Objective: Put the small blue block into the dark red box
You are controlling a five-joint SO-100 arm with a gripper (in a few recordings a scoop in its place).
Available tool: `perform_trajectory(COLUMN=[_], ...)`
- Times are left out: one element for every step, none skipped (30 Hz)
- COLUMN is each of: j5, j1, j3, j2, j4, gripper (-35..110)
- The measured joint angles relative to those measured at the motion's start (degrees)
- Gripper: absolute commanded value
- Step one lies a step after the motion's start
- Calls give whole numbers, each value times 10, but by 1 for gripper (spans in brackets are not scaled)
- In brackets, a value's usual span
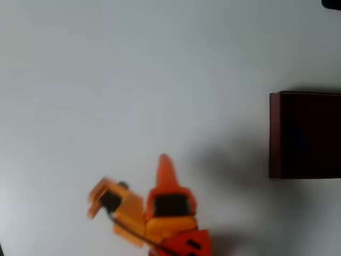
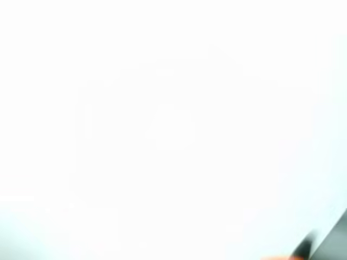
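The dark red box (image 1: pixel 276 133) sits at the right edge of the overhead view, cut off by the frame, with a near-black inside. A faint bluish patch (image 1: pixel 297 141) shows in that dark inside; I cannot tell whether it is the small blue block. My orange gripper (image 1: pixel 165 162) is at the bottom centre, far left of the box, pointing up the picture. Its fingers read as one tapered point with no gap and nothing held. The arm looks blurred.
The white table (image 1: pixel 133 80) stretches bare between the arm and the box. A dark object (image 1: pixel 331 3) clips the top right corner. The wrist view is washed out white, with a dark blurred edge (image 2: pixel 325 245) at its bottom right corner.
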Motion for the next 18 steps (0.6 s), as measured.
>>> perform_trajectory(j5=[-4,-11,-14,-20,-24,-30,-34,-41,-49,-51,-54,-54,-55,-55,-62,-69,-72,-72], j1=[-21,-39,-54,-69,-83,-99,-115,-122,-128,-130,-133,-134,-138,-142,-145,-149,-150,-150], j3=[25,47,72,95,116,134,148,161,165,168,171,171,177,181,187,192,197,201], j2=[33,68,93,111,119,122,127,130,133,133,134,134,135,134,134,134,134,134], j4=[8,17,22,28,33,40,48,57,70,83,89,91,94,94,93,92,89,88], gripper=[7,7,8,8,7,7,6,5,4,3,2,2,1,1,1,1,1,1])
